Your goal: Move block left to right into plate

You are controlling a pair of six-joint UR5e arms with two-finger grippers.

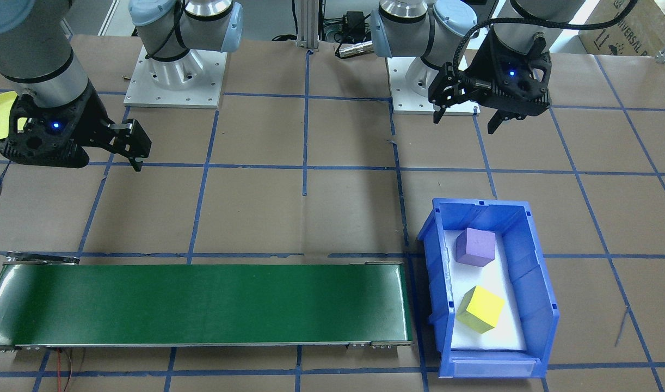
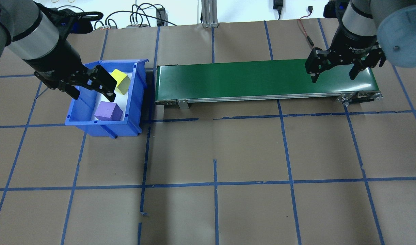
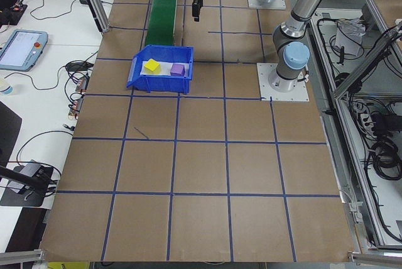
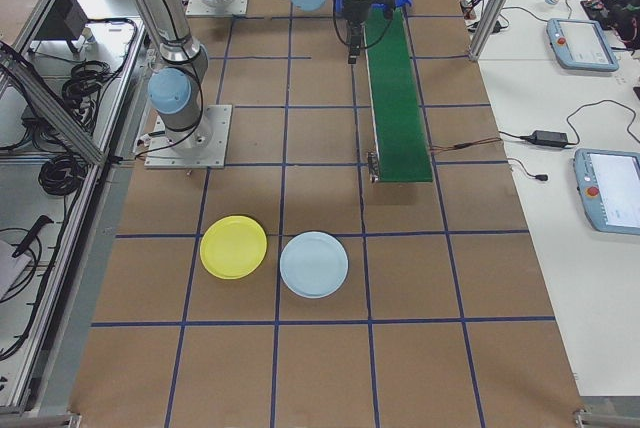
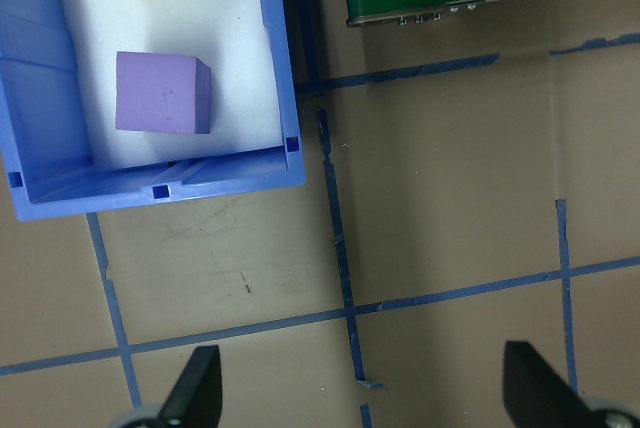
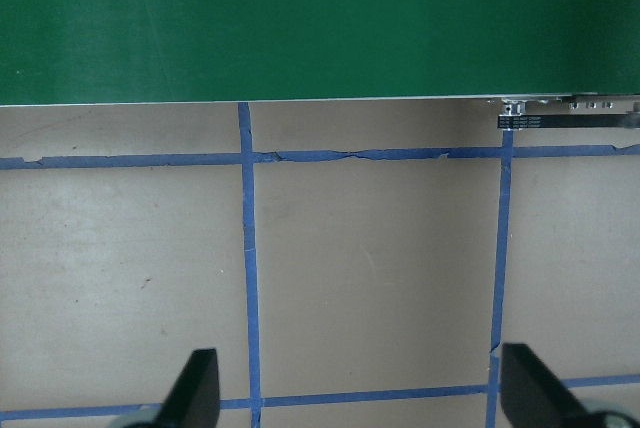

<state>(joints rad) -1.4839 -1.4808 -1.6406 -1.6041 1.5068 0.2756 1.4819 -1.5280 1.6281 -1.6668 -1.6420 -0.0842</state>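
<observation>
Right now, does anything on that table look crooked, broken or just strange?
Little stands out. The yellow block sits flat, turned at an angle in the blue bin, and the purple block lies flat too. A few strips of the blue tape are frayed and peeling from the paper-covered table. The green conveyor carries nothing.

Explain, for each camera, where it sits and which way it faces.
Front-facing: across the table, facing both arm bases; left pincer, blue bin.
Overhead: behind the robot; both arms, green conveyor.
Exterior left: table end; left arm near.
Exterior right: opposite end; yellow plate, blue plate.
Left wrist: downward; fingertips, purple block.
Right wrist: downward; fingertips, conveyor.
Shared: the conveyor, in all views.
</observation>
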